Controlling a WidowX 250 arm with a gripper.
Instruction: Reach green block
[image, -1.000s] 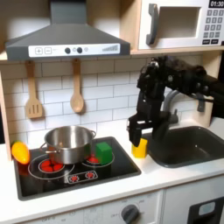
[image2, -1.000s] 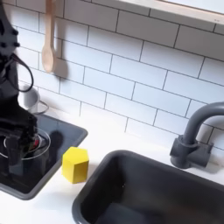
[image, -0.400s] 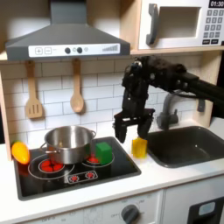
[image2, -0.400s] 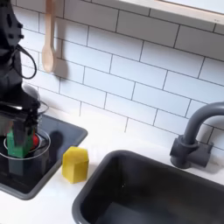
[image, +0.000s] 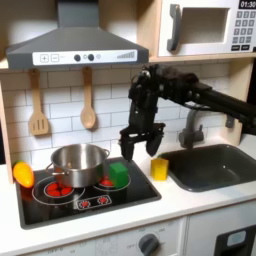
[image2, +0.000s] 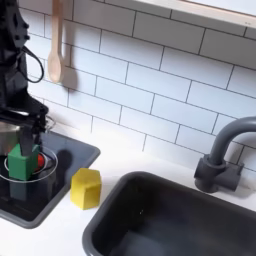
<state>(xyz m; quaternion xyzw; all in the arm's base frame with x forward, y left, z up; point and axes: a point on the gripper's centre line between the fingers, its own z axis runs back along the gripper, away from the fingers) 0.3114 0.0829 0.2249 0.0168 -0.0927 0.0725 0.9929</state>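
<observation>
Though the reach is well along, the black gripper (image: 140, 147) has not yet arrived at the small bright green cube-shaped block (image: 119, 174). Taking the black toy stovetop (image: 95, 202) as the landmark and going near to far in the first exterior view: the red burner rings sit at its front, and the green block stands on its surface toward the first exterior view's right, just beside the round steel pot (image: 78, 164), which occupies the stovetop's middle. An orange-yellow rounded toy (image: 22, 174) lies at the stovetop's left edge in that view, and a small yellow block (image: 159, 168) rests on the white counter just off its right edge. Above the stovetop's right rear corner hangs the gripper, fingers spread apart and empty, above and slightly right of the green block. Farther back, two wooden utensils (image: 88, 103) hang on the tiled wall.

In my judgement the approach step is in hand; the next move calls for lowering toward the green block while edging toward the pot, keeping the fingers clear of the pot's rim.
</observation>
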